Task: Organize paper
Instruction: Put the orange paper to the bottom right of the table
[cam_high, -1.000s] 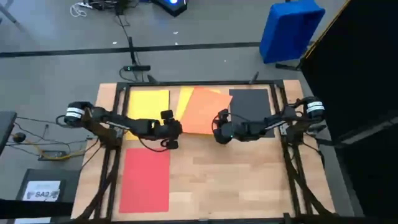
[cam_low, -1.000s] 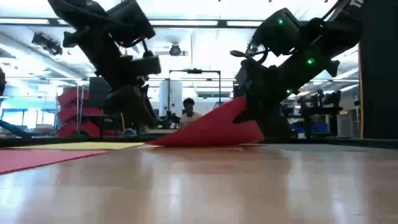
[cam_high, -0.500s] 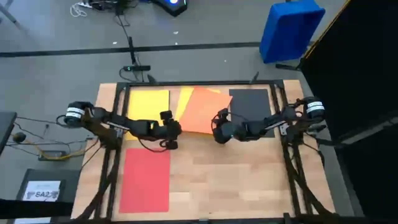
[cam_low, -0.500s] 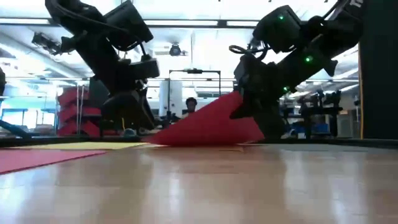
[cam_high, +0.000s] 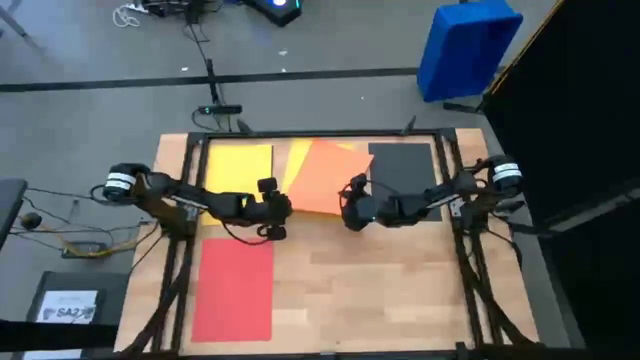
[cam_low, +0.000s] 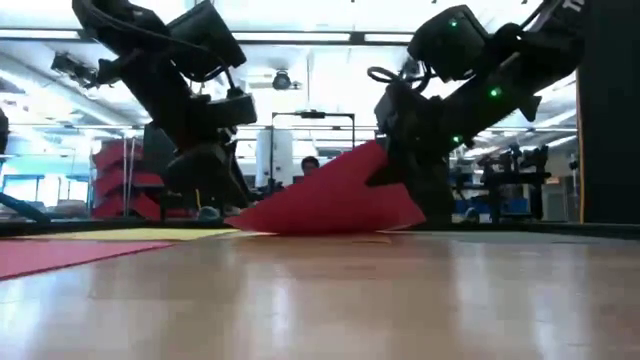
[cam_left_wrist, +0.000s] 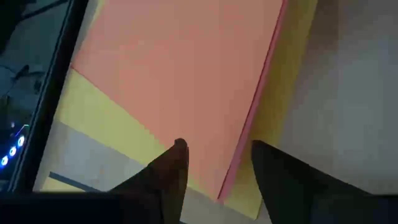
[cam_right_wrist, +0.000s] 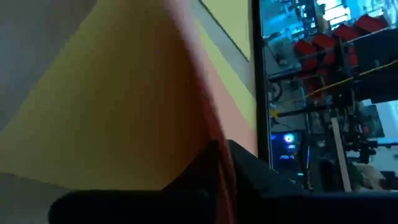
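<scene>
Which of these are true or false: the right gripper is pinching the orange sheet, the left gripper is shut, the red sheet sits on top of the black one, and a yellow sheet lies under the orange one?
1. The right gripper is shut on the orange sheet, lifting its edge. True.
2. The left gripper is shut. False: its fingers stand apart, empty, over the orange sheet's edge.
3. The red sheet sits on the black sheet. False: they lie apart at opposite corners.
4. A yellow sheet lies under the orange one. True.

Grey floor (cam_high: 330, 45) around wooden table (cam_high: 380, 290). Blue bin (cam_high: 466, 45) beyond table. Cables on floor. Ceiling strip lights (cam_low: 300, 38) lit.
</scene>
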